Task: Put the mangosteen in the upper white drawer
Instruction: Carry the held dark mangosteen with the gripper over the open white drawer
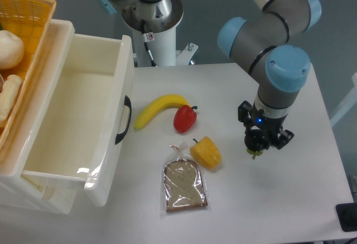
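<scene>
Your gripper [256,145] is closed around the dark mangosteen [254,142], held over the table's right side, well apart from the open drawer [83,116] at left. Carrying it low across the pepper [184,118] and banana [158,109] could knock it loose.

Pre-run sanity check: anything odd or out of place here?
Nothing spilled or damaged. A dark lump with a green tip at the end effector may be the mangosteen; none lies on the table. The upper white drawer stands open.

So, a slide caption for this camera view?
Gripper holds mangosteen above table, right of peppers; white drawer stands open at left.
</scene>
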`<move>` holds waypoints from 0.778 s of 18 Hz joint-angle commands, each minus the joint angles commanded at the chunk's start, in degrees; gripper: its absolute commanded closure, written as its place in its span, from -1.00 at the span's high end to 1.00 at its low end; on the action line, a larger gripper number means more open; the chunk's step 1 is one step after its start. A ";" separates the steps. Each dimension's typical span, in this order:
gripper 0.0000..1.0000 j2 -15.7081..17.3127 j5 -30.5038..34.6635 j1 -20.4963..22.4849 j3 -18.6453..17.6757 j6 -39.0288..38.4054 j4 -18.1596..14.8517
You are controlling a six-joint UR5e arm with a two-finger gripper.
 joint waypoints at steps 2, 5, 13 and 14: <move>-0.97 1.05 -0.61 -0.18 -0.26 0.00 -0.17; -0.94 3.51 -2.55 -0.44 -0.26 -0.09 -2.28; -0.95 14.83 -13.35 -2.11 -4.47 -1.14 -6.59; -0.95 16.68 -15.01 -2.89 -5.53 -1.49 -6.59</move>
